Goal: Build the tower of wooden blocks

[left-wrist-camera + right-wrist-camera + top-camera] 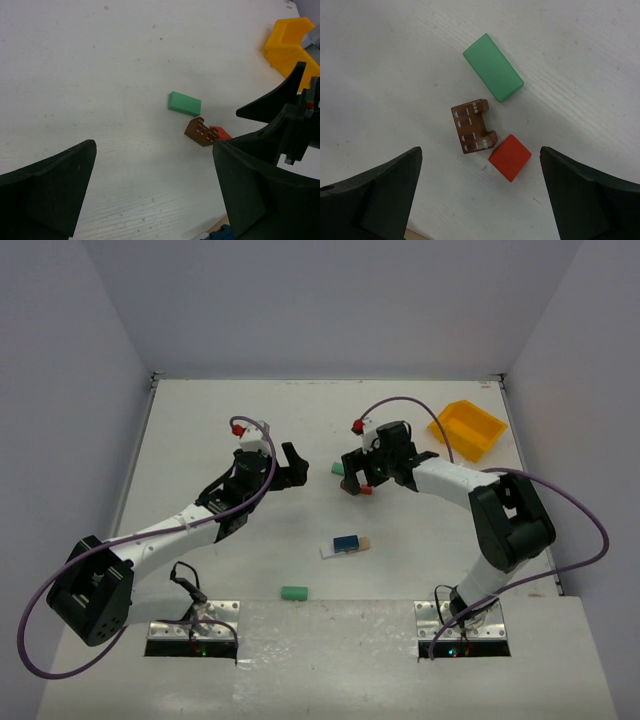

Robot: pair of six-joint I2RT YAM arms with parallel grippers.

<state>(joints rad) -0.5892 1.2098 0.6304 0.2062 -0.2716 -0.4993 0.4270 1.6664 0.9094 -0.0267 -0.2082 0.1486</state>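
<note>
A red cube (510, 157), a brown arch-shaped block (473, 126) with painted windows and a green block (493, 67) lie close together on the white table. My right gripper (480, 165) hangs open just above them, with the red cube and the brown block between its fingers and nothing held. My left gripper (297, 466) is open and empty to the left, facing the same group (200, 132). A pale plank carrying a blue block (346, 544) lies nearer the arm bases. A second green block (294, 592) sits near the front.
A yellow plastic bin (467, 427) stands at the back right, also visible at the top right of the left wrist view (290, 42). The two grippers face each other across a narrow gap. Table walls enclose the back and sides.
</note>
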